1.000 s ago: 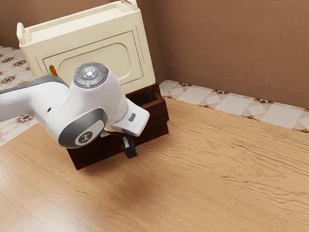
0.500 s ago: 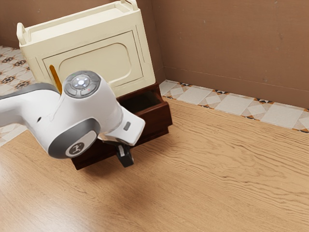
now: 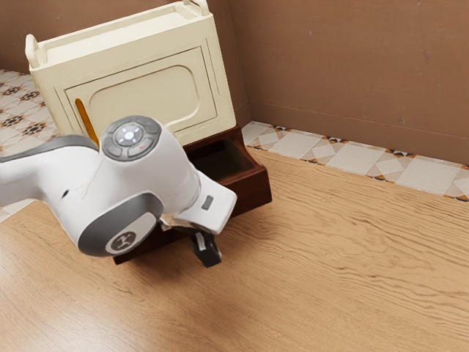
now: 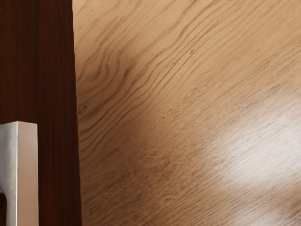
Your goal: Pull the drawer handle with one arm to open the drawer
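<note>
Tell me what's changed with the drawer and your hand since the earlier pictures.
The dark wooden drawer has slid farther out of its unit, toward the exterior view's lower right, exposing more of its inside. My hand has moved away from the unit too. I can't tell whether it grips the handle. The cream cabinet stayed put.

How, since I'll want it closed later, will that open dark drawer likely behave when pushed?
The drawer looks wooden, so probably stiff. Its rear runs in under the pale cabinet, so it would likely slide rather than tip. The metallic handle looks smooth, so a loose grip might slip.
</note>
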`<action>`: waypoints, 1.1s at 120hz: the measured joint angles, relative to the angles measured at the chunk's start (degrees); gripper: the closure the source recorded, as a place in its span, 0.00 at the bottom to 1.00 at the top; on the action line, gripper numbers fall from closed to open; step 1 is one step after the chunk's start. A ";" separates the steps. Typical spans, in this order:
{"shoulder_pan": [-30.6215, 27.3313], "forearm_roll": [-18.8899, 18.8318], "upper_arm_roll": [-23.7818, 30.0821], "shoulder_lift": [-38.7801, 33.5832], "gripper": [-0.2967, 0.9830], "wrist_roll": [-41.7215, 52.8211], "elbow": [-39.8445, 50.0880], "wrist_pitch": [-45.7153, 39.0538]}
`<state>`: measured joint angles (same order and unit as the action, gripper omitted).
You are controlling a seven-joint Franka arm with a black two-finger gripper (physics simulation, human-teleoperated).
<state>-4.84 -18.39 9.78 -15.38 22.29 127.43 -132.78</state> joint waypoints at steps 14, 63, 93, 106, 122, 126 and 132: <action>0.03 0.91 0.20 -0.49 0.23 -0.44 0.63 -0.02; -0.04 4.14 2.92 -1.73 0.26 -1.83 1.04 -0.08; -0.09 5.16 3.73 -2.72 0.28 -2.94 1.85 -0.12; -0.12 5.53 3.98 -2.82 0.27 -3.72 2.10 -0.06; -0.19 6.01 4.53 -3.26 0.28 -4.54 2.51 -0.06; -0.26 6.42 4.89 -3.31 0.27 -4.73 2.54 -0.10; -0.31 6.84 5.16 -3.43 0.27 -4.97 2.56 -0.16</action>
<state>-5.15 -11.55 14.94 -18.81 17.32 129.99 -132.93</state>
